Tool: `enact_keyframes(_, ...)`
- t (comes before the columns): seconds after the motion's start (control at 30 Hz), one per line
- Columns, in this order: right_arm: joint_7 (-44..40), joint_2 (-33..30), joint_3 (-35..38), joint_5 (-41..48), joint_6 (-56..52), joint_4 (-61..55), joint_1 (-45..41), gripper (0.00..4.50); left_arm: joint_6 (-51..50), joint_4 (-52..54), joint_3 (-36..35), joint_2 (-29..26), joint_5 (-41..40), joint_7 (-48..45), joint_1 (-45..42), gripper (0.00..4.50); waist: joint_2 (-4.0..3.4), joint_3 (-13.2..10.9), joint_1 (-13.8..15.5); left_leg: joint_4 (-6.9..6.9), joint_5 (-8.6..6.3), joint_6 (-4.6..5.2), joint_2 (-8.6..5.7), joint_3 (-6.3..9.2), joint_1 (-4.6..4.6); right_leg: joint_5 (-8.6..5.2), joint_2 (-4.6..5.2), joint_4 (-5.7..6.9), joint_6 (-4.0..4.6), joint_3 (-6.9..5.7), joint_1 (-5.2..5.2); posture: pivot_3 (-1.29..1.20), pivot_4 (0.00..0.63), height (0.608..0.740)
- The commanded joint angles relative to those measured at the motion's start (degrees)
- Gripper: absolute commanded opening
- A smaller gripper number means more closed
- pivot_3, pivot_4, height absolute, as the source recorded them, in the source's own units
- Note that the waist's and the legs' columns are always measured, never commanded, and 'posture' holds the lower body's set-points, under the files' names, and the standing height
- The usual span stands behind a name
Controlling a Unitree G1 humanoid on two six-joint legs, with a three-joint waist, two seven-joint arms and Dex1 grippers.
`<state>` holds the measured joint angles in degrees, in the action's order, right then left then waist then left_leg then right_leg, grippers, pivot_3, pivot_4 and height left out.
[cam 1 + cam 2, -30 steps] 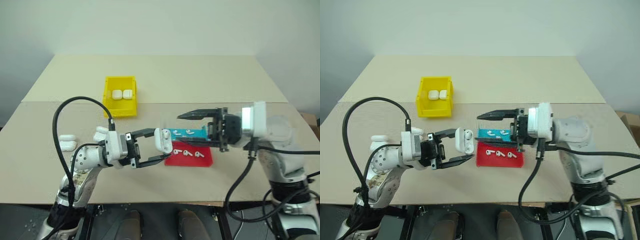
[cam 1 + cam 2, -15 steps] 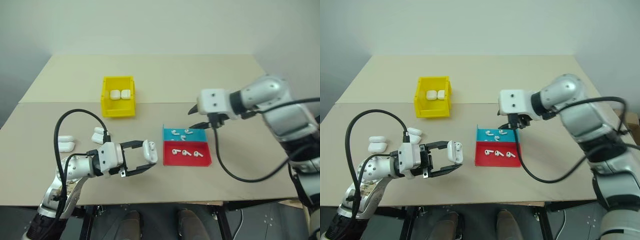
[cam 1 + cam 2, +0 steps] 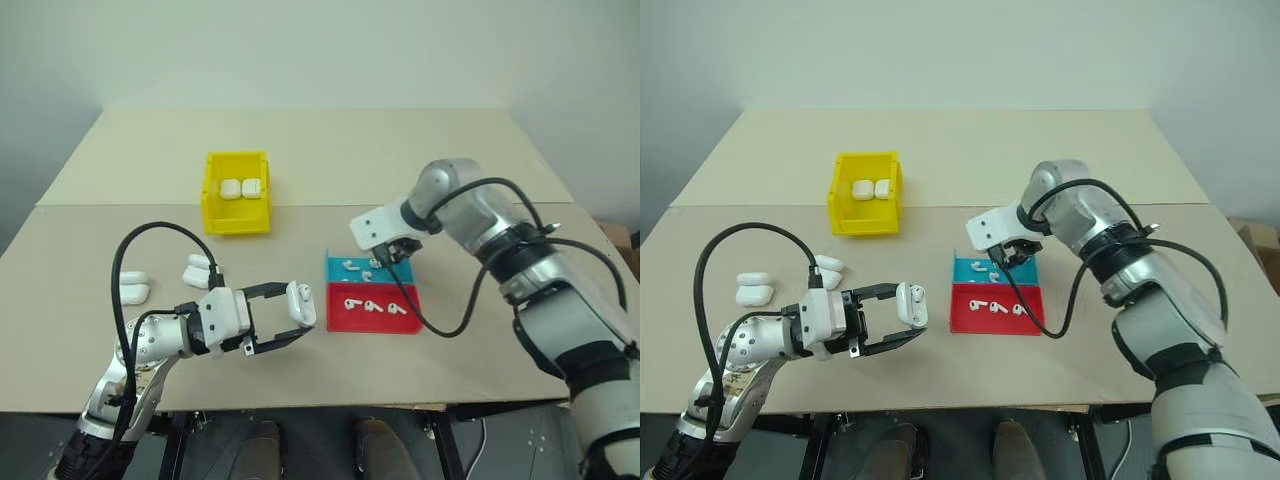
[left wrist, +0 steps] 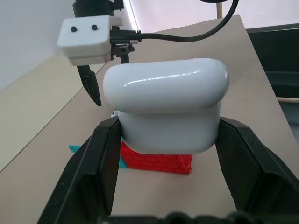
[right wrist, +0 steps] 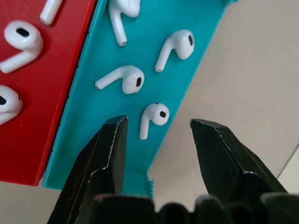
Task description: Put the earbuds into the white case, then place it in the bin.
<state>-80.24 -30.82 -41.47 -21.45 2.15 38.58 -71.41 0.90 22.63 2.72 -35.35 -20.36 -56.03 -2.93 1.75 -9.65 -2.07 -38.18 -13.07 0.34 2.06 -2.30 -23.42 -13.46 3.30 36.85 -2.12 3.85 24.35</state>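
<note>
Your right gripper [image 5: 156, 128] had swung down over the blue tray [image 3: 400, 270] at centre frame, jaws parted astride one tiny, slick earbud [image 5: 153, 117] best pinched by its bulb, while your left gripper [image 3: 290, 312] clamped the white case [image 3: 300, 302].

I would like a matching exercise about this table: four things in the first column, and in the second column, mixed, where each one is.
Things:
1. white case with its lid open
2. two closed cases
3. right gripper
4. left gripper

Places:
A. inside the yellow bin
B. open above the blue tray
C. held in the air, left of the red tray
D. shut on the white case

Pairs: 1-C, 2-A, 3-B, 4-D
</note>
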Motion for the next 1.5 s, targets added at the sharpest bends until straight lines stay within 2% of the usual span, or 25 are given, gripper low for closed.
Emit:
enact_keyframes(0.03,-0.7,1.9,1.2,-1.2,2.6,4.2,-2.7,2.6,-0.1,3.3,-0.1,0.0,-0.1,1.0,0.6,2.76,0.0,0.0,-0.2,0.01,0.0,0.0,0.0,0.02,0.0,0.0,0.0,0.0,0.0,0.0,0.0,0.0,0.15,0.74)
enact_keyframes(0.3,1.7,5.3,1.8,-3.7,6.9,14.2,-4.6,2.6,-0.6,4.4,-0.1,-0.4,0.3,2.3,1.6,2.76,-0.01,0.0,-0.4,0.03,0.0,0.0,-0.01,0.02,0.07,0.0,0.0,0.08,0.02,0.0,-0.01,0.0,0.15,0.74)
enact_keyframes(0.67,5.6,8.0,3.2,-5.6,10.8,20.8,-5.9,2.6,-0.4,4.0,0.2,-0.5,0.8,2.2,1.0,2.76,-0.03,0.0,-0.5,0.05,0.0,0.0,0.0,0.02,0.1,0.0,0.0,0.12,0.02,0.0,-0.01,0.0,0.15,0.74)
enact_keyframes(0.93,5.4,8.4,4.0,-6.3,12.5,22.7,-6.0,2.6,-0.5,4.1,0.2,-0.6,1.2,2.2,1.1,2.76,-0.03,0.0,-0.5,0.05,0.0,-0.01,-0.01,0.02,0.11,0.0,0.0,0.12,0.02,0.0,-0.02,0.0,0.15,0.74)
enact_keyframes(1.03,5.8,8.3,4.1,-6.8,13.3,22.5,-5.7,2.03,-0.4,4.1,0.2,-0.5,1.2,2.3,1.1,2.76,-0.03,0.0,-0.5,0.05,0.0,-0.01,-0.01,0.02,0.12,0.0,0.0,0.12,0.02,0.0,-0.03,0.0,0.15,0.74)
enact_keyframes(1.5,6.0,8.5,4.5,-7.1,14.8,22.4,-5.4,2.03,0.1,3.9,0.4,-0.4,1.7,2.2,1.2,2.76,-0.03,0.0,-0.5,0.06,0.0,-0.01,-0.01,0.03,0.12,0.0,0.0,0.13,0.03,0.0,-0.02,0.0,0.15,0.74)
